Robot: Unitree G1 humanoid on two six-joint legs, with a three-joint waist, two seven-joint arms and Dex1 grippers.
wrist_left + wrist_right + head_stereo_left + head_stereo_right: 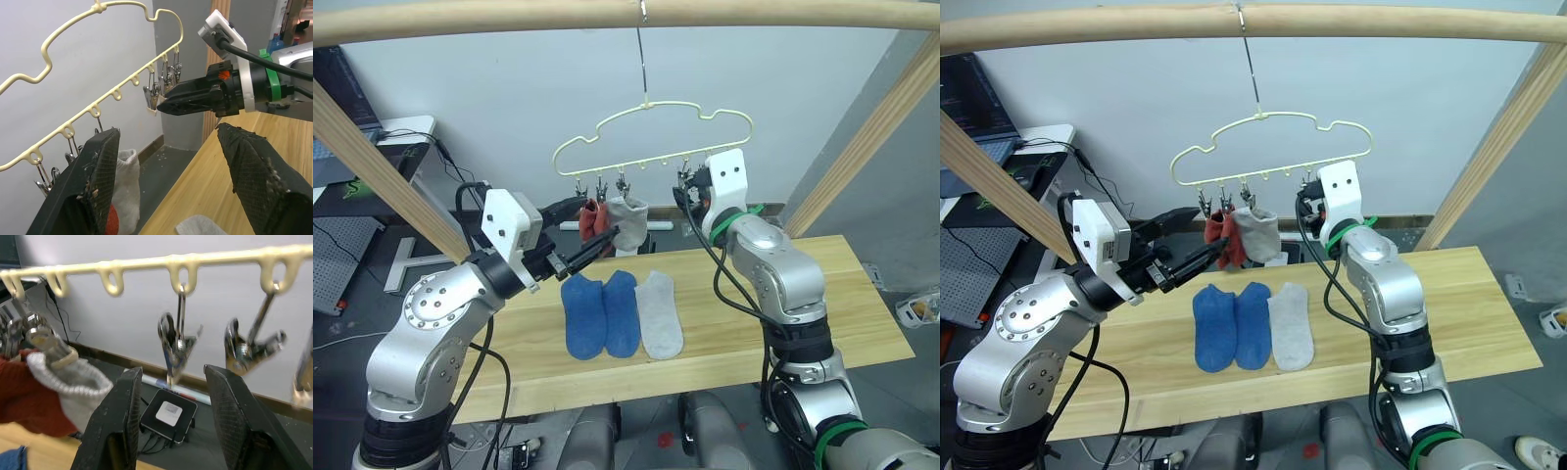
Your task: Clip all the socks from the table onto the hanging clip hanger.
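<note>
The left tool (pixel 594 245) is open and empty, its tips just beside the rust red sock (pixel 590 219) and light grey sock (pixel 628 221) clipped to the pale yellow wire clip hanger (pixel 651 132). The right tool (pixel 168 406) is open too, spread just below a free silver clip (pixel 175 346) at the hanger's right end. On the light wood plank counter (pixel 822 294) below both tools lie two blue socks (pixel 602 311) and a light grey sock (pixel 660 313), side by side; bare counter extends to each side. No writing is legible.
</note>
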